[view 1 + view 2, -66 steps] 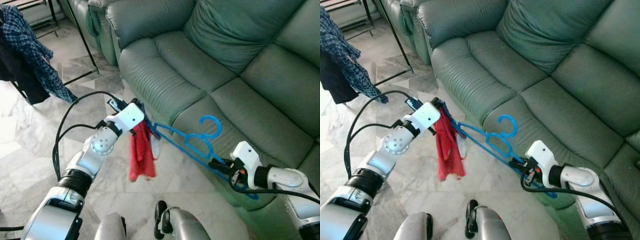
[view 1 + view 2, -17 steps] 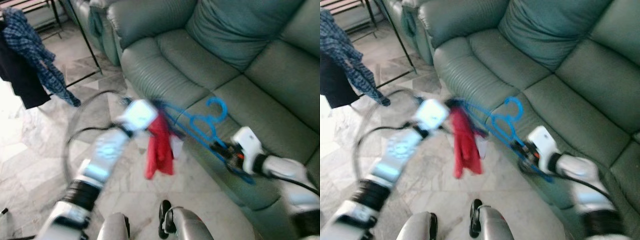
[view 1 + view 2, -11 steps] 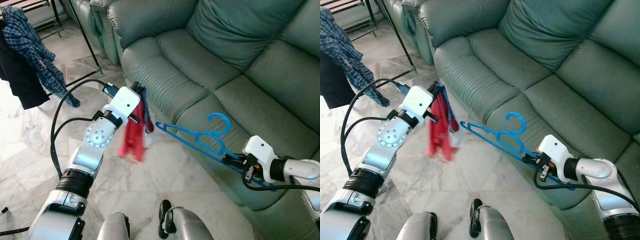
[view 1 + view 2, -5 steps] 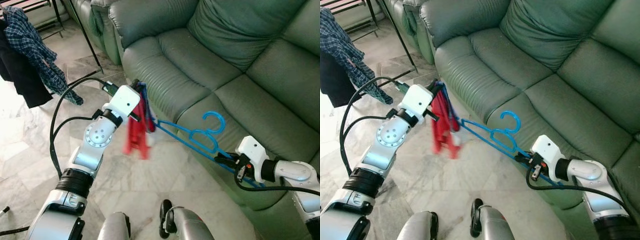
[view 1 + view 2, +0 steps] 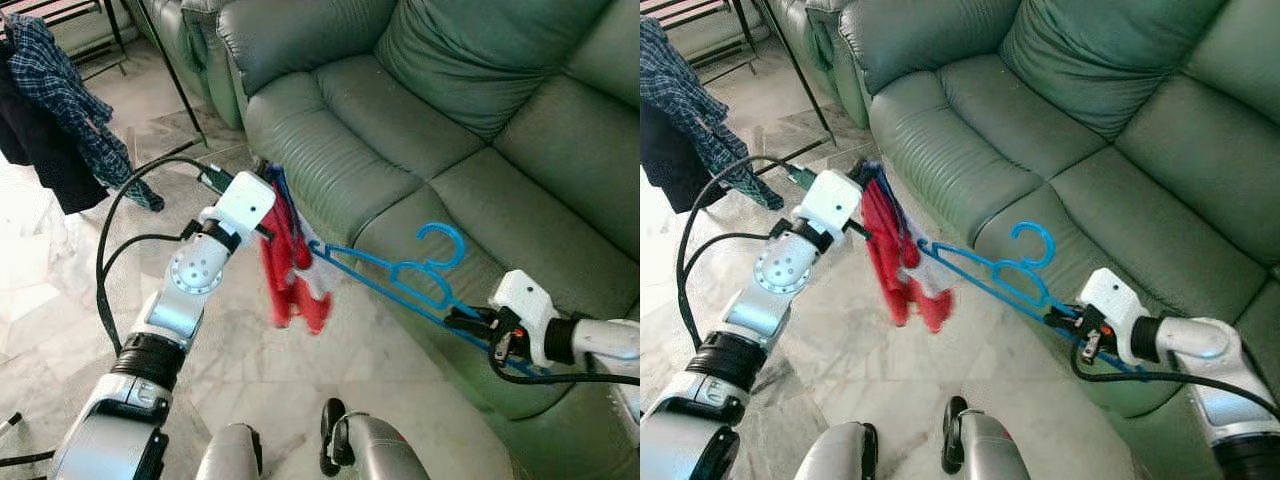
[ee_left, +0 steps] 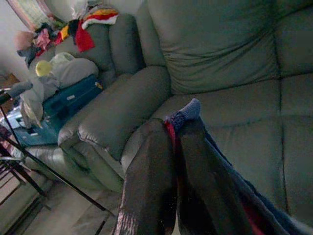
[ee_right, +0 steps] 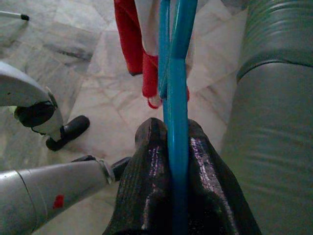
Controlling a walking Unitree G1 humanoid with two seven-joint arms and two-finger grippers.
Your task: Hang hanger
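A blue plastic hanger (image 5: 400, 275) stretches level in front of the green sofa (image 5: 420, 130), its hook up. My right gripper (image 5: 462, 320) is shut on the hanger's near end, low beside the sofa's front; the blue bar (image 7: 177, 122) runs between the fingers (image 7: 146, 166). My left gripper (image 5: 268, 185) is shut on a red garment (image 5: 290, 270) with a blue strap, which dangles at the hanger's far tip over the marble floor. In the left wrist view the fingers (image 6: 151, 166) pinch the red and blue cloth (image 6: 183, 115).
A black clothes rack (image 5: 175, 75) stands at the left with a blue plaid shirt (image 5: 70, 90) and a dark garment hanging on it. Clothes and a blue box (image 6: 63, 98) are piled on the far sofa seat. My own legs (image 5: 340, 450) show below.
The red garment has swung to the right and spread out below my left gripper. My right gripper with the hanger has shifted slightly right.
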